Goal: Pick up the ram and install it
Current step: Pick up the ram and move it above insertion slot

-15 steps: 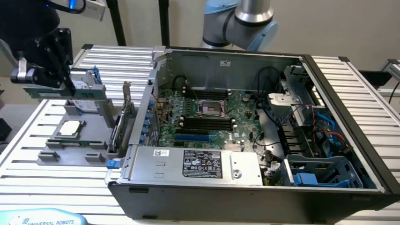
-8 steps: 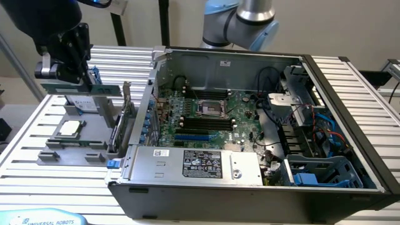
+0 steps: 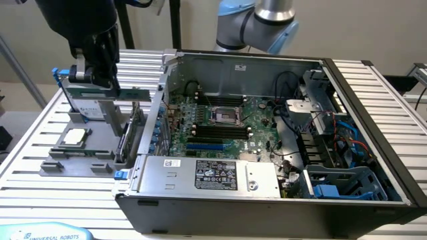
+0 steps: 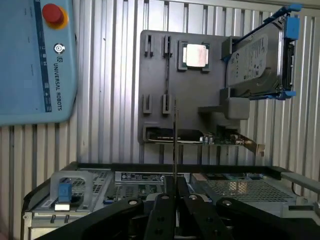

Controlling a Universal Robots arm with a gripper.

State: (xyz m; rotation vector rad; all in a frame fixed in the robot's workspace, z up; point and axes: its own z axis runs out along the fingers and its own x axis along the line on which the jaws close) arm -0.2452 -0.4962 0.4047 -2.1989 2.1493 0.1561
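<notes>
Green ram [image 3: 133, 93] as target: had it pinched firmly in end effector [image 4: 175, 192], clear above tray [image 4: 155, 65]; needed keeping level, square to slots [image 3: 220, 131].

case [image 3: 267, 217]: set on the counter [image 3: 53, 200], exterior view's right.
tray [image 3: 73, 167]: laid beside it, exterior view's left.
drive [image 3: 93, 109] and processor [image 3: 73, 136]: kept on the tray.
ram [image 3: 133, 93]: held above the tray.

We see an open computer case [image 3: 267, 220] lying on a slatted metal table [image 3: 393, 85], its motherboard [image 3: 227, 125] and power supply [image 3: 207, 175] exposed. Beside it, a grey holder [image 4: 155, 75] carries a processor [image 4: 196, 55], a blue-framed hard drive [image 4: 255, 57] and an expansion card [image 4: 225, 139]; a teach pendant [image 4: 30, 65] lies nearby
</notes>
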